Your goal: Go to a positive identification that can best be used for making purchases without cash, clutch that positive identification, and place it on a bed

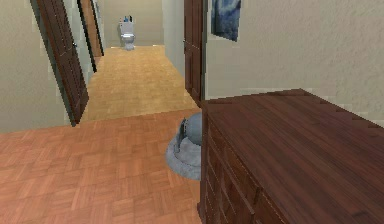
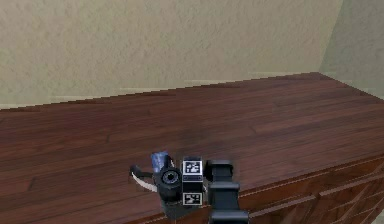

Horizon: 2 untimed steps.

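Observation:
My gripper (image 2: 148, 180) reaches over the front part of a dark wooden dresser top (image 2: 230, 120), left of the two white marker squares on the arm. A small bluish thing (image 2: 160, 160) shows right at the gripper's body; its shape is too small to name. With the dresser top behind the gripper's far end, I cannot tell whether it holds anything. The same dresser (image 1: 300, 150) takes up the forward view's right side.
A plain beige wall (image 2: 180, 45) rises behind the dresser. A grey-blue rounded object (image 1: 187, 145) sits on the wood floor against the dresser's left side. Beyond it a hallway runs past dark doors (image 1: 62, 55) to a white toilet (image 1: 128, 32). A picture (image 1: 226, 18) hangs on the right wall.

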Tool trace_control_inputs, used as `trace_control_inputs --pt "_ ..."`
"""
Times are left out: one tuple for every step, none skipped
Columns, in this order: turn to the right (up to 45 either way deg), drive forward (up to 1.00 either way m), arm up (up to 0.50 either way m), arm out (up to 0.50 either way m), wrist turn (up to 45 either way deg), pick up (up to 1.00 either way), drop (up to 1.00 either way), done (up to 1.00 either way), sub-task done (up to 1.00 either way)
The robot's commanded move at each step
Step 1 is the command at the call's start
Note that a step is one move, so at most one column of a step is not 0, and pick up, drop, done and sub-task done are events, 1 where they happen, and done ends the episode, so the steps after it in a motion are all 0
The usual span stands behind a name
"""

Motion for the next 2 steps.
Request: trace_control_inputs --pt "0.0 0.00 0.10 0.00 0.0 0.00 0.00 0.00 0.00" --pt "0.0 0.00 0.02 0.00 0.0 0.00 0.00 0.00 0.00"
